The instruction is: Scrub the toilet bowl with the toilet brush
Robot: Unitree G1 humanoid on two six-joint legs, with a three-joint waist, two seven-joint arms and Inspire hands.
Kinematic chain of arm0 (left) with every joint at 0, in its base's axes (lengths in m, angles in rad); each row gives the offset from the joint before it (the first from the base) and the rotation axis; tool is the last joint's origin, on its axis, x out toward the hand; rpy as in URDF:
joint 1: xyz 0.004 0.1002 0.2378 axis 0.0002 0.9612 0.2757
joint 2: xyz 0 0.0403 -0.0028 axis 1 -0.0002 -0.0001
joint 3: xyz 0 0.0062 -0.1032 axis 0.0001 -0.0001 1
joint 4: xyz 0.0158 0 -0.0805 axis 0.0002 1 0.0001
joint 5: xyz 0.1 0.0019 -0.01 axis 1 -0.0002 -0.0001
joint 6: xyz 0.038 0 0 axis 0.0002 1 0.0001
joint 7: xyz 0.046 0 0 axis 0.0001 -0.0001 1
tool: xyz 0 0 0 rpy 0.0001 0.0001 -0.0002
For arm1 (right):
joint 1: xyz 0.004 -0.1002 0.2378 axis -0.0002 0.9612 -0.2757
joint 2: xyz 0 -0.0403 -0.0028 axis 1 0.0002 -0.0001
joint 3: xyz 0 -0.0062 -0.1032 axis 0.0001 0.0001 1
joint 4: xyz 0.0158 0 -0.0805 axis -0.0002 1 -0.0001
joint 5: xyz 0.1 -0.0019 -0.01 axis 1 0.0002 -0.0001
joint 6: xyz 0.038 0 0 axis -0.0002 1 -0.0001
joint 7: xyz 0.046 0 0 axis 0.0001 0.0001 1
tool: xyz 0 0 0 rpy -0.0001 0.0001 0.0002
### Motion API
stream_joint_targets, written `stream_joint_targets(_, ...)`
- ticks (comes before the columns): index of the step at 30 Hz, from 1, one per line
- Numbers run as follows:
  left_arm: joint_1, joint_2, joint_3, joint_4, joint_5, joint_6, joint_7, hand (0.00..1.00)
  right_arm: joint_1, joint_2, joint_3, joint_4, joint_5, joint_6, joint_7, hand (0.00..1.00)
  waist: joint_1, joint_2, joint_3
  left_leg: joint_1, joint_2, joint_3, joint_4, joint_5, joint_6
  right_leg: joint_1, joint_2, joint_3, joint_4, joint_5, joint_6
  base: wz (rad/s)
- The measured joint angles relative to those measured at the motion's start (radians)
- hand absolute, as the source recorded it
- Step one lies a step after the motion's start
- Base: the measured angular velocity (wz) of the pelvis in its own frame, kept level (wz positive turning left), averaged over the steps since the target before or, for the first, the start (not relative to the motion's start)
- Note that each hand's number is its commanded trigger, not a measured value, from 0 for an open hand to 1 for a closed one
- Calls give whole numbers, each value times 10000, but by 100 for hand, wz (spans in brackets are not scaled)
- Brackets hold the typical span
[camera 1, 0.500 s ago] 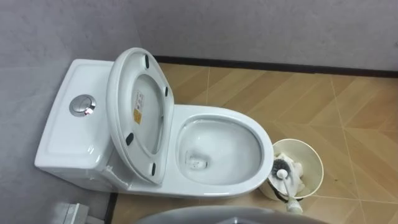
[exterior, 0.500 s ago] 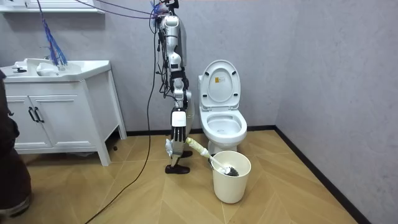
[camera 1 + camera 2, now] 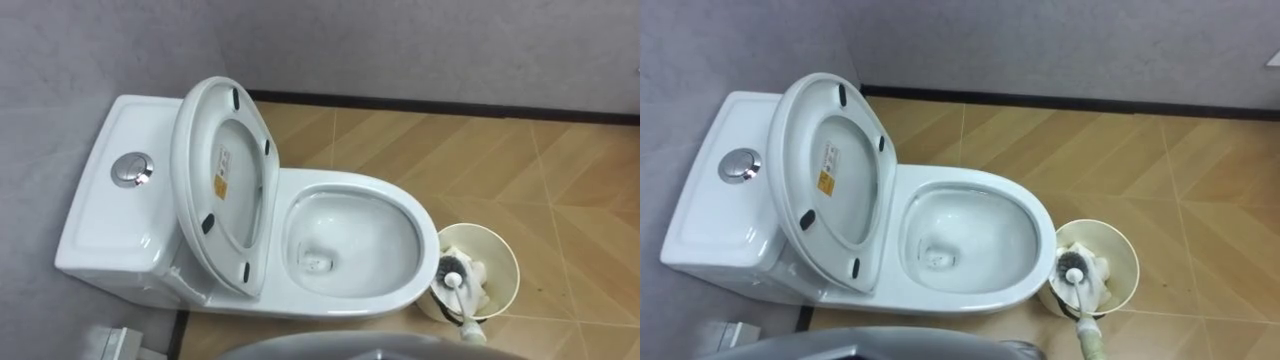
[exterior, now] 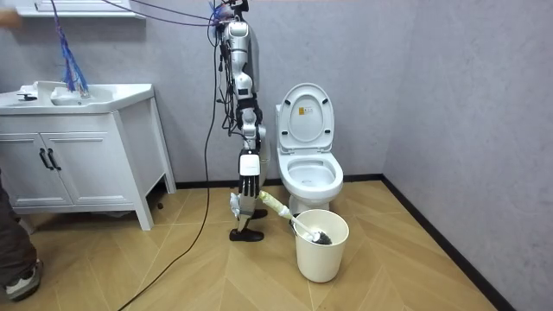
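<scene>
The white toilet (image 3: 405,205) has its seat and lid (image 3: 222,180) raised, and a little water lies in the bowl. The toilet brush (image 3: 456,270) stands head down in a cream bucket (image 3: 512,272) on the floor beside the bowl's front. Its pale handle (image 4: 275,206) leans out of the bucket (image 4: 321,252) toward my legs. I stand at the side of the toilet (image 4: 311,173), on the room view's left of it. My right hand (image 4: 252,131) hangs at my side, right beside the top end of the brush handle.
The cistern with its round flush button (image 3: 132,170) sits against the grey wall on my left. Tan wood floor stretches beyond the bowl and bucket. A white vanity with a basin (image 4: 86,147) stands at the room view's left, with a person's leg (image 4: 15,250) by it.
The toilet, brush, bucket and my arm are where they were. The person at the room view's left edge has shifted further out of the picture.
</scene>
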Motion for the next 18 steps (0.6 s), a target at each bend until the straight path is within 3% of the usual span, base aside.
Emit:
stream_joint_targets(11,-37,0,-5,-45,0,-144,260,0,1,3,-960,-501,482,-454,-1320,0,-91,220,-24,-4,2,8,7,0,1,-2,7,7,3,1,-1,0)
stream_joint_targets(18,-156,5,25,-79,10,-786,714,0,-4,-1,-1179,-1682,1017,-1638,-2237,0,-62,314,-31,-59,67,254,-28,-5,-9,-151,57,260,1,13,-20,-10)
